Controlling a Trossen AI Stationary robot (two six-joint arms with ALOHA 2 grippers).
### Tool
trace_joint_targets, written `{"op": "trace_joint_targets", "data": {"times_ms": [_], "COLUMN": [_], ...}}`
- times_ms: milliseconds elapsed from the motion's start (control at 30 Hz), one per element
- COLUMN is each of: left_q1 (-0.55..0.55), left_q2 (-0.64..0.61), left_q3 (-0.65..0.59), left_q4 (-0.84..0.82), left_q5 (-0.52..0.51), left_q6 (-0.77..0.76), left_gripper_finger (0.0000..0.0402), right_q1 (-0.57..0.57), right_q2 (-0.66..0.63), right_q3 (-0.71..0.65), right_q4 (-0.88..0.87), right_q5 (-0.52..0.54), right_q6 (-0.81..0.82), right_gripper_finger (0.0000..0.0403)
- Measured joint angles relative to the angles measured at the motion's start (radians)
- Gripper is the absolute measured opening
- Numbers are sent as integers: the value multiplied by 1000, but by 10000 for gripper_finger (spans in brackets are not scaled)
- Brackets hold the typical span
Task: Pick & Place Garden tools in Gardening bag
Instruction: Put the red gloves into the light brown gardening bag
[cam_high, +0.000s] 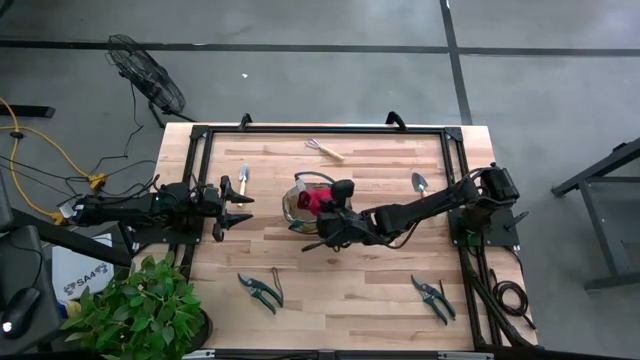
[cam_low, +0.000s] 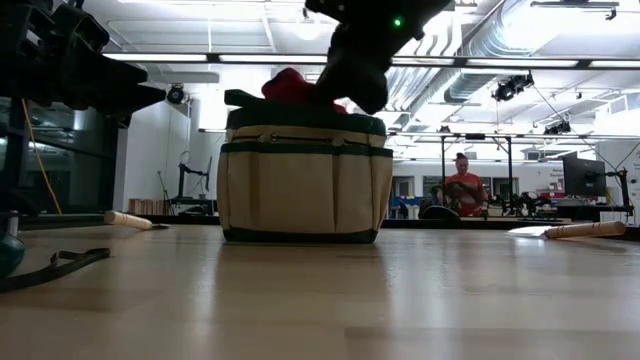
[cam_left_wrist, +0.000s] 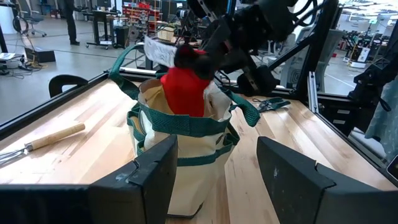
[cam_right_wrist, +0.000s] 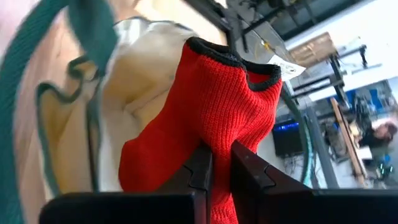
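The beige bag with green trim stands upright on its base at the table's middle; it also shows in the low view and the left wrist view. My right gripper is over the bag's mouth, shut on the red glove. My left gripper is open and empty, just left of the bag. Two trowels, a rake and two shears lie flat on the table. My right gripper pinches the glove's red knit between its two fingers, away from the dark-edged cuff. The fingers come slanting down from the table's right side. The glove hangs below them, its lower part inside the bag's open mouth.
A black frame runs round the table's edges. A potted plant stands at the near left corner. One green loop handle stands up from the bag's rim. A person is far off in the room behind.
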Motion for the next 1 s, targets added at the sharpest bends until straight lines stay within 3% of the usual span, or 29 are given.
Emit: {"op": "trace_joint_targets", "data": {"times_ms": [533, 1000], "left_q1": [0, 0], "left_q2": [0, 0], "left_q3": [0, 0], "left_q4": [0, 0], "left_q5": [0, 0], "left_q6": [0, 0], "left_gripper_finger": [214, 214], "right_q1": [0, 0], "right_q2": [0, 0], "right_q3": [0, 0], "right_q4": [-93, -93], "right_q5": [-6, -5], "right_q6": [-33, -30], "right_gripper_finger": [31, 119]}}
